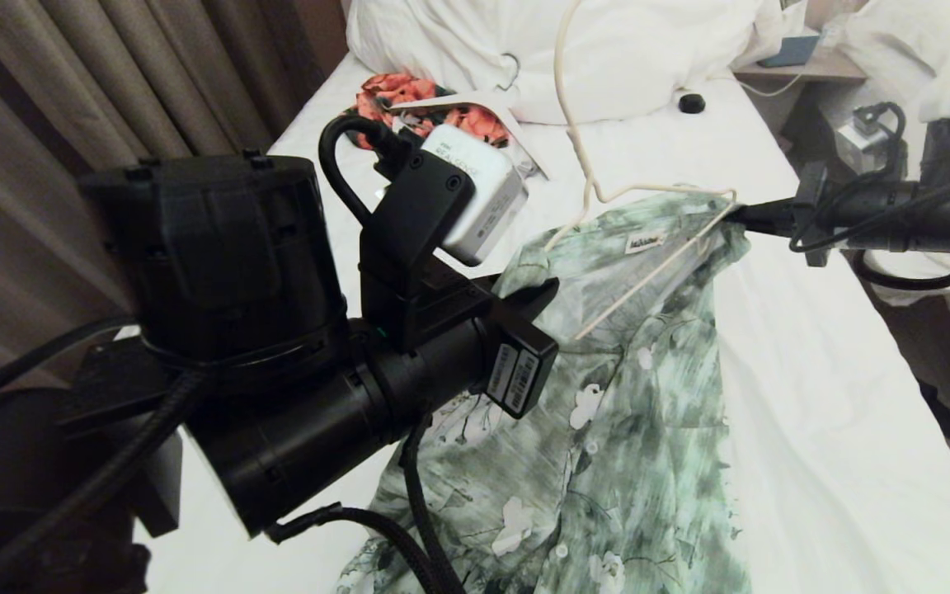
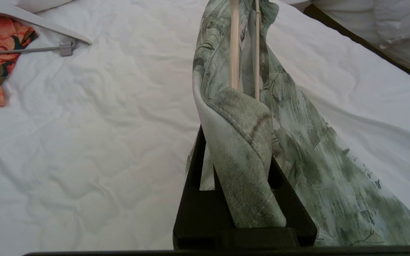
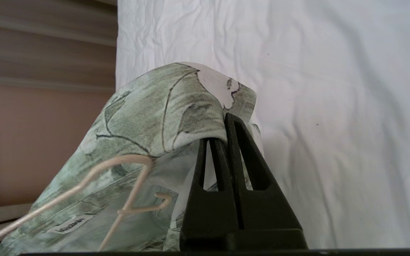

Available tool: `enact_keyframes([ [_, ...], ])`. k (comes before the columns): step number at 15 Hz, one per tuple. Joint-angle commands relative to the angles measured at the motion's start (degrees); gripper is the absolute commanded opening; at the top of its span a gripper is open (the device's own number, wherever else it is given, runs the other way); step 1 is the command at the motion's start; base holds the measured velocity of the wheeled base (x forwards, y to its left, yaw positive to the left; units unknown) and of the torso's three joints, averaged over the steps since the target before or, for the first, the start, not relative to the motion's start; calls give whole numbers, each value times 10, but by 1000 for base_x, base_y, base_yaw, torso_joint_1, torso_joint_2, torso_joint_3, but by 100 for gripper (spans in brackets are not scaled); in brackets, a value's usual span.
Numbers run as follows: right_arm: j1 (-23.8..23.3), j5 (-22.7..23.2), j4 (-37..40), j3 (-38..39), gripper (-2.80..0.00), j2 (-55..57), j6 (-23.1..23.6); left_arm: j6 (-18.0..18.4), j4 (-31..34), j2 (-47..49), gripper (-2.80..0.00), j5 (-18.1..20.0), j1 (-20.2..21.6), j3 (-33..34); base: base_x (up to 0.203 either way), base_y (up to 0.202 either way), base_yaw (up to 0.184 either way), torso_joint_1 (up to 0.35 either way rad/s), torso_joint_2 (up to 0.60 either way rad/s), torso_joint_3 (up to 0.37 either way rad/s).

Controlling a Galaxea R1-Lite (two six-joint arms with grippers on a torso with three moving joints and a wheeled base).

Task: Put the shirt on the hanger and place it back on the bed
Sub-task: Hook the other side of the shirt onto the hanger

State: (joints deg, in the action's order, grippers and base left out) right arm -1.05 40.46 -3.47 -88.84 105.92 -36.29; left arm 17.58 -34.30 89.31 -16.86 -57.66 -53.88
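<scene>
The green and white flowered shirt (image 1: pixel 632 429) is stretched between my two grippers above the white bed (image 1: pixel 838 412), its lower part trailing onto the sheet. The cream wire hanger (image 1: pixel 582 177) sits inside the neck opening with its hook standing up toward the pillows. My left gripper (image 1: pixel 537 289) is shut on a fold of cloth at one shoulder (image 2: pixel 238 149). My right gripper (image 1: pixel 743 216) is shut on the other shoulder's edge (image 3: pixel 224 131). The hanger wires (image 2: pixel 234 53) run across the neck opening, and the twisted neck (image 3: pixel 130 209) shows beside the collar label.
An orange floral garment (image 1: pixel 409 99) on a flat white hanger lies near the pillows (image 1: pixel 607 49). A small black object (image 1: pixel 692 102) rests on the sheet. Curtains (image 1: pixel 71 99) hang on the left; a nightstand (image 1: pixel 805 62) and another bed (image 1: pixel 920 49) stand on the right.
</scene>
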Motion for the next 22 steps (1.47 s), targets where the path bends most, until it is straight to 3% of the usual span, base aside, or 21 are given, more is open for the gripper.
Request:
enact_keyframes([
  [1,-1,2,0,-7,-280,-1,-2,1,-2,1,-280,-1,-2,0,0,0,0,0,0,0],
  [22,15,18,131,-12,-280,-80,-2,1,-2,8,-280,-2,3,-3,0,0,0,0,0,0],
])
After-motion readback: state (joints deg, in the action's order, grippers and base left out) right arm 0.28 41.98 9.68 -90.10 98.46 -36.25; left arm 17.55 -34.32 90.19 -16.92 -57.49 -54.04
